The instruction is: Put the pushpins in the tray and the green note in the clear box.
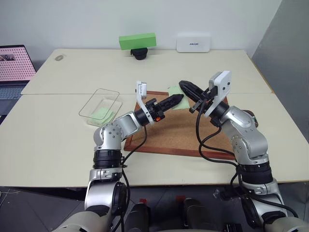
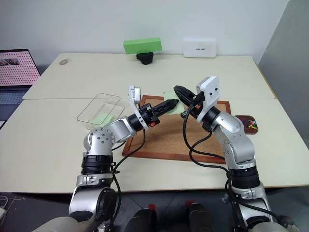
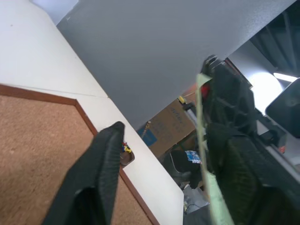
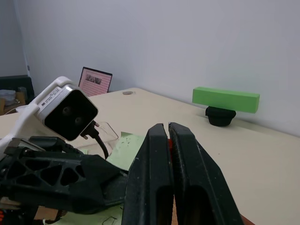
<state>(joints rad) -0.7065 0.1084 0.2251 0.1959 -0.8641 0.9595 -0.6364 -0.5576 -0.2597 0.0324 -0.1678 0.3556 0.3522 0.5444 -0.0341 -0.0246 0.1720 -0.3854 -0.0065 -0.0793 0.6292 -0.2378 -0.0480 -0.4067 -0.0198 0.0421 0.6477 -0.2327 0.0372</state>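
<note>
Laptop (image 1: 14, 67), at the far left edge of the table (image 1: 58, 145), well left of both grippers, its screen lit pink.

Clear box (image 1: 100, 106), on the table to the left of the left gripper; a pale green slip lies flat inside it.

Corkboard (image 1: 178, 130), wood-framed, lying flat beneath both grippers.

Left gripper (image 1: 177, 98), raised over the corkboard's far edge and pointing toward the right gripper. In the left wrist view its two black fingers (image 3: 101, 164) stand apart with a clear gap; the green note's edge runs along the inner face of one finger, but whether the note is clamped cannot be told.

Green note (image 1: 176, 91), a pale green slip held up off the corkboard at the point where the two gripper tips meet, just beyond the left gripper's tip.

Right gripper (image 1: 186, 88), raised over the corkboard's far edge, tip just beside the left gripper's tip. In the right wrist view its fingers (image 4: 154, 187) are pressed together; the note shows behind them, and whether they pinch it cannot be told.

Tray (image 2: 247, 123), dark reddish-brown, on the table just right of the corkboard and right of the right gripper.

Pushpins (image 2: 250, 125), small coloured heads clustered inside the tray.

Bright green block (image 1: 137, 41), at the table's far edge, well beyond both grippers.
</note>
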